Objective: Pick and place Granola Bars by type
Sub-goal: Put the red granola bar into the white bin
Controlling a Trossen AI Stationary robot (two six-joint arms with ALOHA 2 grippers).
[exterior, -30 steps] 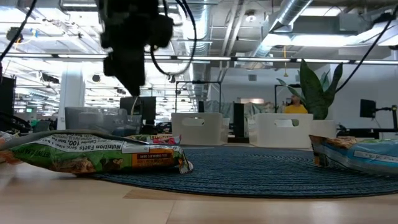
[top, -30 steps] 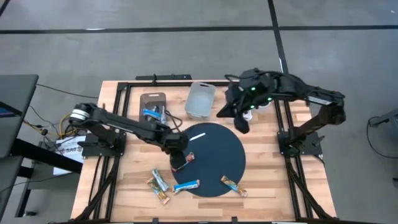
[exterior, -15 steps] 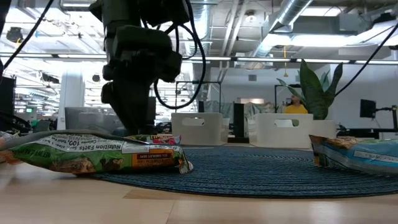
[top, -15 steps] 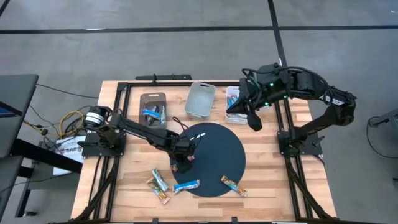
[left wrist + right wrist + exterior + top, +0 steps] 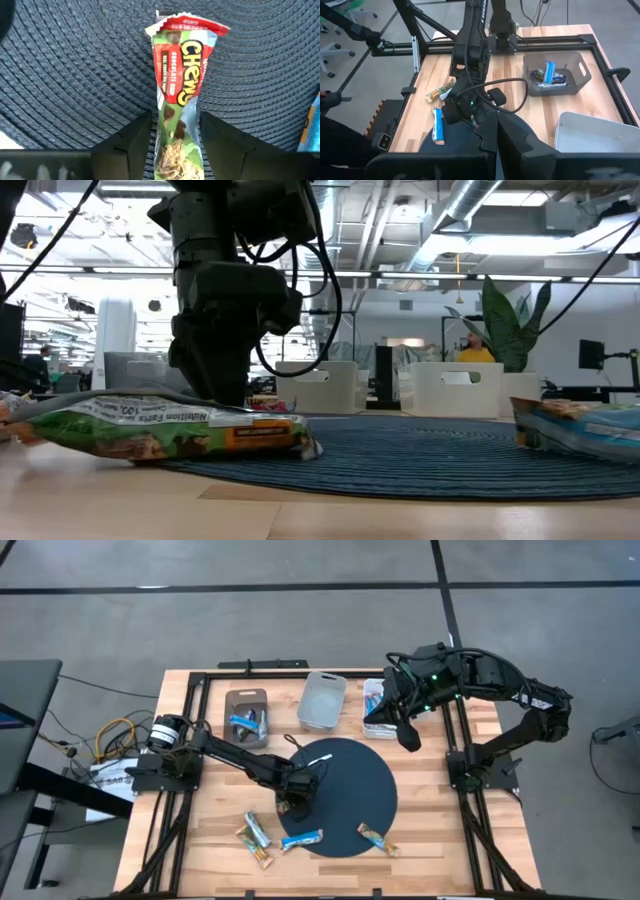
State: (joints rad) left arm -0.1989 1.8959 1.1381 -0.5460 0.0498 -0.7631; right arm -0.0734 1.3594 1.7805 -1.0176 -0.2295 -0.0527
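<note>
A red-and-green Chewy granola bar point(image 5: 180, 100) lies flat on the left part of the round dark mat point(image 5: 350, 780). My left gripper point(image 5: 175, 150) point(image 5: 297, 798) is down on it, closing on it. More bars lie near the mat's near edge: two on the wood point(image 5: 255, 830) point(image 5: 262, 857), a blue one point(image 5: 300, 838) and a gold one point(image 5: 375, 837). My right gripper point(image 5: 406, 732) point(image 5: 496, 132) is shut with nothing in it, above the white bin point(image 5: 372, 700) that holds blue bars. My left gripper has the Chewy bar between its two open fingers point(image 5: 220, 145), one on each long side of the green half point(image 5: 192, 132). It comes from above, pointing down. The bar lies flat on the mat, its red end point(image 5: 187, 25) sticking out past the fingertips.
A brown tray point(image 5: 247, 712) with blue bars and a grey bin point(image 5: 322, 702) stand at the far side. A thin white strip point(image 5: 318, 758) lies on the mat. In the low view a green bar point(image 5: 165, 430) and a blue bar point(image 5: 585, 425) lie close to the camera.
My left gripper has come down over the Chewy bar at the mat's left part, covering it in the high view. My right arm moved toward the table's right edge, uncovering the white bin, then stayed still. The bars nearest the low camera shifted slightly sideways.
</note>
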